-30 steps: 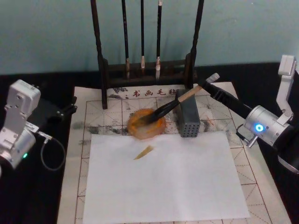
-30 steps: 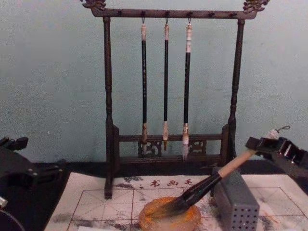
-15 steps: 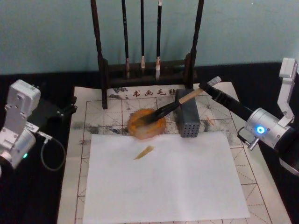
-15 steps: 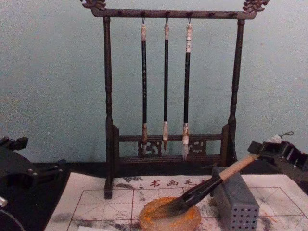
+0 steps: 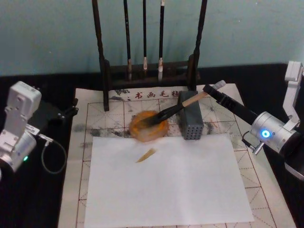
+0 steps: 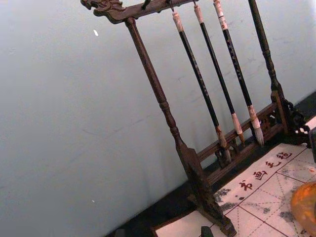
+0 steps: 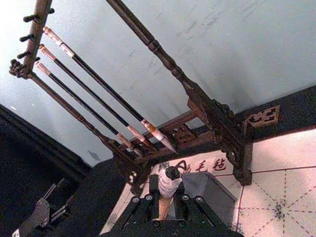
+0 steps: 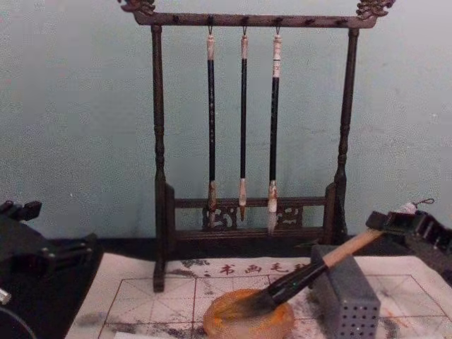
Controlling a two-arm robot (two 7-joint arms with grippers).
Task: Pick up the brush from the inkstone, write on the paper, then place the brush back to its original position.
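The brush (image 5: 168, 112) lies slanted, its dark bristles in the round orange inkstone (image 5: 142, 130) and its pale handle across the top of a grey block (image 5: 191, 124). My right gripper (image 5: 210, 91) is shut on the handle's upper end, just below the whitish cap. In the right wrist view the cap (image 7: 169, 180) sits between my fingers. From the chest, the brush (image 8: 304, 277) rises from the inkstone (image 8: 233, 325) to the right gripper (image 8: 390, 224). The red-grid paper (image 5: 118, 107) lies under a plain white sheet (image 5: 166, 185). My left gripper (image 5: 70, 110) is parked open at the left.
A dark wooden rack (image 5: 147, 71) with three slim hanging brushes stands behind the inkstone. The grey block (image 8: 346, 300) sits right of the dish. A small tan sliver (image 5: 146, 155) lies on the white sheet. Black cloth surrounds the paper.
My right gripper has lowered the brush's upper end a little, so the handle now lies flatter on the grey block. The bristles stay in the inkstone. The left arm has not moved.
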